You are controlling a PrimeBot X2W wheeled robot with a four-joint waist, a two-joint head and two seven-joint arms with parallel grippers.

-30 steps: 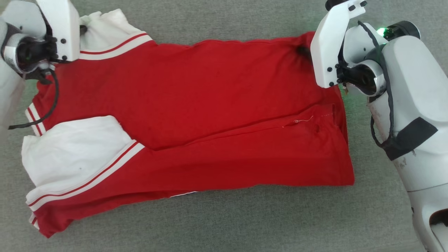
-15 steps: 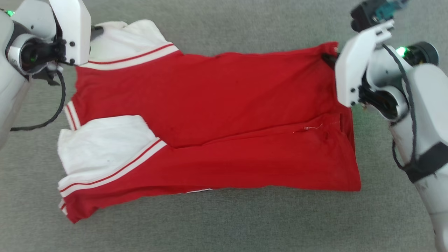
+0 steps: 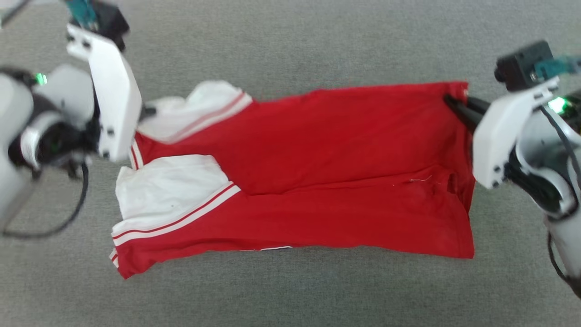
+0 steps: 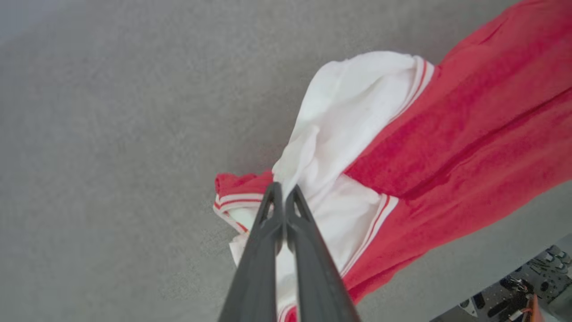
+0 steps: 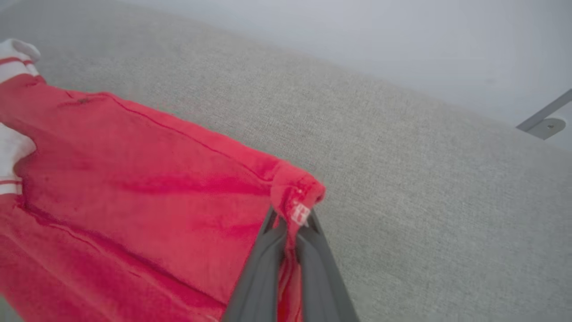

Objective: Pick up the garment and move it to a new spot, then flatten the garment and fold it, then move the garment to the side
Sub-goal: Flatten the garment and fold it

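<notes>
My left gripper (image 4: pixel 282 193) is pinched tight on the white sleeve of the shirt (image 3: pixel 317 150) and my right gripper (image 5: pixel 290 220) on its red hem corner, the shirt stretched between them mid-worktop (image 3: pixel 290 36).

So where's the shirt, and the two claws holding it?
garment (image 3: pixel 317 150), head view, middle of its red body.
left gripper (image 4: pixel 284 188), left wrist view, fingertips pinching the white sleeve.
right gripper (image 5: pixel 291 214), right wrist view, fingertips pinching the red corner.
</notes>
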